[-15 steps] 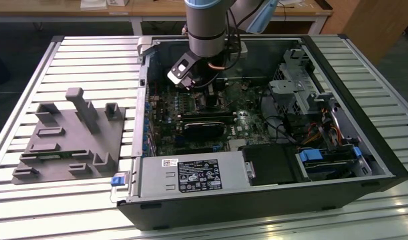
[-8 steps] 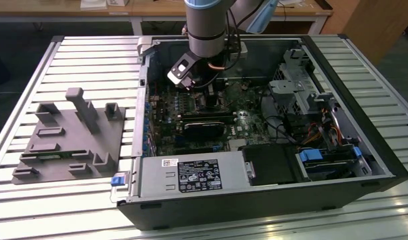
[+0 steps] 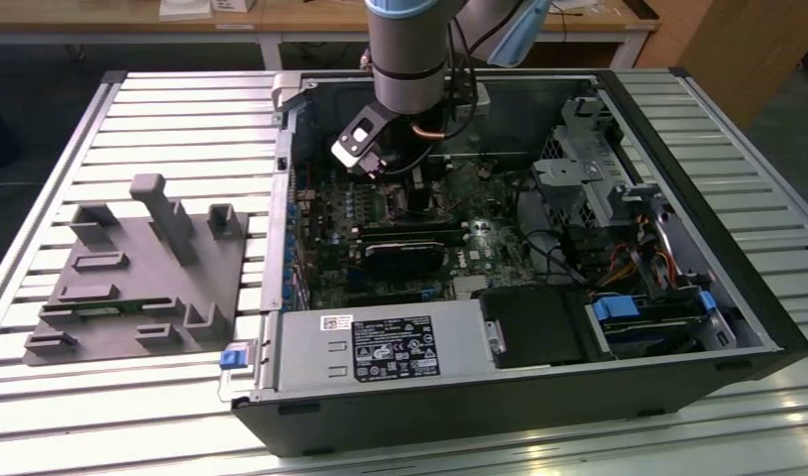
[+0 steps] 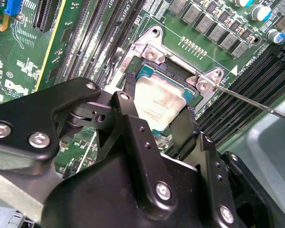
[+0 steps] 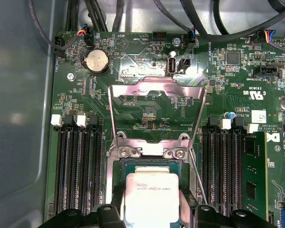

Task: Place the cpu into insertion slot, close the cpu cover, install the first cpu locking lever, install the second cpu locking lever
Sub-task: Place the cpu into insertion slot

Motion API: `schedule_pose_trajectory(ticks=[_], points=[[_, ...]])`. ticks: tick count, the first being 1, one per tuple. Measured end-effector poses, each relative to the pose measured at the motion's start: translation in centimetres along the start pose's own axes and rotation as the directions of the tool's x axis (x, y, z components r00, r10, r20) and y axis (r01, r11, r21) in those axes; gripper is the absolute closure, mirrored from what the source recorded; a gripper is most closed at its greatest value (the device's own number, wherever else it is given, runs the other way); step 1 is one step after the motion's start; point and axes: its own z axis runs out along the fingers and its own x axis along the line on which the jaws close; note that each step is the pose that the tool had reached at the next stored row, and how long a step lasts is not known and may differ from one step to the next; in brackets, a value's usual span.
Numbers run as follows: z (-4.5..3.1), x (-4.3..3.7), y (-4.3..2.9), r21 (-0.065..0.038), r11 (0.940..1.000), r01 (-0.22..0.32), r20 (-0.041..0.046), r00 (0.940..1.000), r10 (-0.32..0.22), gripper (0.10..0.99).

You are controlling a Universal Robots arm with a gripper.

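Gripper (image 4: 157, 114) down inside the case; black jaws sit on two opposite edges of the cpu (image 4: 159, 97) and are clamped on it.

Cpu: flat square, pale silvery top with fine print, thin teal-green board edge showing round it. In the first wrist view the cpu (image 5: 152, 190) lies square to the slot between the jaws. It is at the slot (image 4: 154, 54), inside its silvery rim. Cannot tell whether it is fully seated or just above the contacts.

Cover (image 5: 154, 88): silvery frame plate with cut-out middle, swung up and open, hinged at the slot's far edge. Green board shows through the cut-out. It is not over the cpu.

Lever (image 4: 247, 99): thin bright rod, raised, running out from one corner of the slot across the neighbouring memory slots. In the first wrist view the lever (image 5: 198, 175) stands just beside the slot. Nothing lies between the cpu and the slot.

Memory slots (image 5: 78, 171), long and black, flank the slot on both sides. Beyond the cover is a round battery (image 5: 96, 61), then black cables along the board's far edge.

Exterior view: arm (image 3: 410, 50) reaches down into the open case (image 3: 510, 407), gripper (image 3: 401, 183) low over the board. The case lies on a slatted counter (image 3: 178, 129). A grey fixture (image 3: 139, 278) sits well apart on the exterior view's left.
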Motion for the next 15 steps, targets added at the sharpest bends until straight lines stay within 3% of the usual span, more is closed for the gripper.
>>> schedule_pose_trajectory(ticks=[7, 8, 15], points=[[0.01, 0.0, 0.0, 0.0, 1.0, 0.0, 0.0, 1.0, 0.0, 0.537], [0.01, 0.0, 0.0, 0.0, 1.0, 0.0, 0.0, 1.0, 0.0, 0.475], [-0.07, 0.01, 0.01, 0.0, 1.0, 0.0, -0.0003, 1.0, 0.0, 0.475]])
